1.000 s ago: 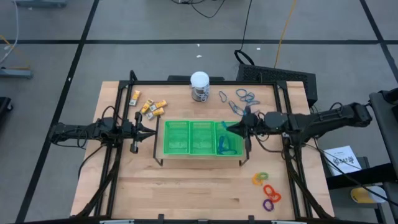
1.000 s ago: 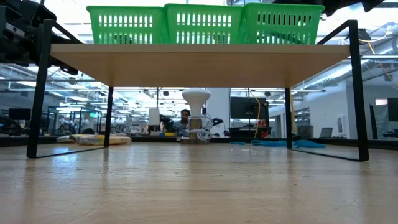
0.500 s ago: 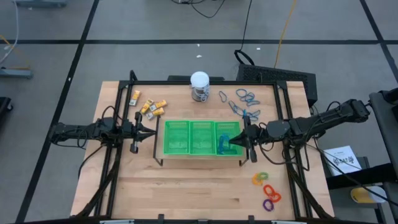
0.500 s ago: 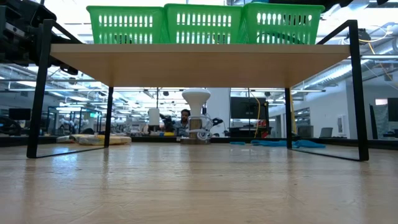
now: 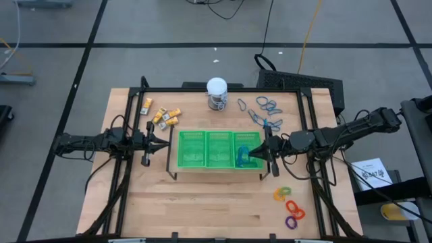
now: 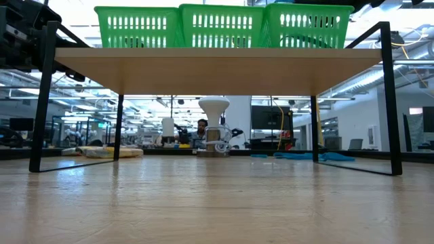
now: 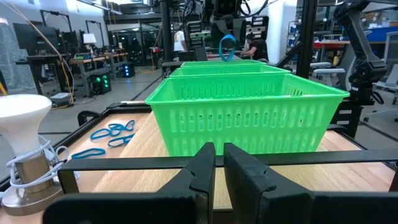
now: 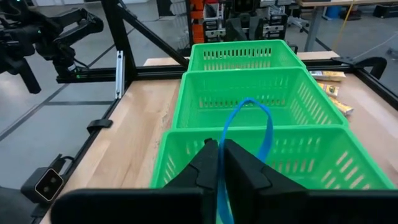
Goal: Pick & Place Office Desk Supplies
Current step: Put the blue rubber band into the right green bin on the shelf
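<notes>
Right wrist view shows the right pincer (image 8: 219, 163) pinching a blue loop (image 8: 249, 134) above the green tray (image 8: 323, 163); released askew, it could snag the rim.

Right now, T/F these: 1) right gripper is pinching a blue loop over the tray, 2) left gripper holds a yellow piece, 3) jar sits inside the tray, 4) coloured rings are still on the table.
1) The right gripper pinches a blue loop over the green tray, at the compartment on its own side. True.
2) The left gripper holds a yellow piece. False: it is shut on nothing, beside the tray.
3) The white-topped jar sits in the tray. False: it stands on the table behind it.
4) The coloured rings lie on the table. True.
</notes>
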